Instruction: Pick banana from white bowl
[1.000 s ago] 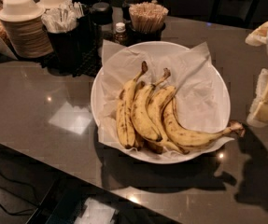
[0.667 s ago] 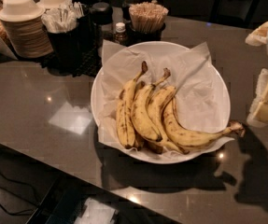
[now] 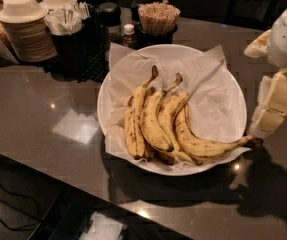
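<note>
The white bowl [image 3: 102, 100] stands on the dark counter, lined with crinkled white paper. Several bananas lie in it. The longest banana [image 3: 203, 147] lies at the front right of the bunch, curving along the bowl's near side. Its dark stem reaches over the right rim. The shorter bananas [image 3: 148, 119] lie bunched to its left. My gripper [image 3: 266, 123], cream and white, hangs at the right edge of the view, just outside the bowl's right rim and close above the banana's stem end. It holds nothing that I can see.
A stack of small cream paper bowls [image 3: 25, 29] stands at the back left. A black holder with packets [image 3: 70, 31], a small bottle [image 3: 129, 35] and a cup of wooden sticks [image 3: 158, 19] stand behind the bowl. The counter's front edge [image 3: 83, 184] runs below the bowl.
</note>
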Robot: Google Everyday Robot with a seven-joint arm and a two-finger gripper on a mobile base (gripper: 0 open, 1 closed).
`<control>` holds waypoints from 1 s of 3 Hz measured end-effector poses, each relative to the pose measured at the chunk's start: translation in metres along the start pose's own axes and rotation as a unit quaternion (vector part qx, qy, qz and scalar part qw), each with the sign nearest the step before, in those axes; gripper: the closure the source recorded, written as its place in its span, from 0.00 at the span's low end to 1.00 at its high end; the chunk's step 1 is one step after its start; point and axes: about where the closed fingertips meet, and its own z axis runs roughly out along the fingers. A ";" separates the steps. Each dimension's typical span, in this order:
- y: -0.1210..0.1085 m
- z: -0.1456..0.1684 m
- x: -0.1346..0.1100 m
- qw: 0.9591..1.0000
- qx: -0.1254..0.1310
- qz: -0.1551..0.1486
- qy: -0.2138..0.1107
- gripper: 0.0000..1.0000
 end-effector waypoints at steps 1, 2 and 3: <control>0.005 0.028 -0.028 0.997 -0.069 -0.024 -0.040 0.00; 0.008 0.039 -0.052 0.993 -0.089 -0.046 -0.056 0.00; 0.017 0.034 -0.064 0.997 -0.052 -0.052 -0.034 0.00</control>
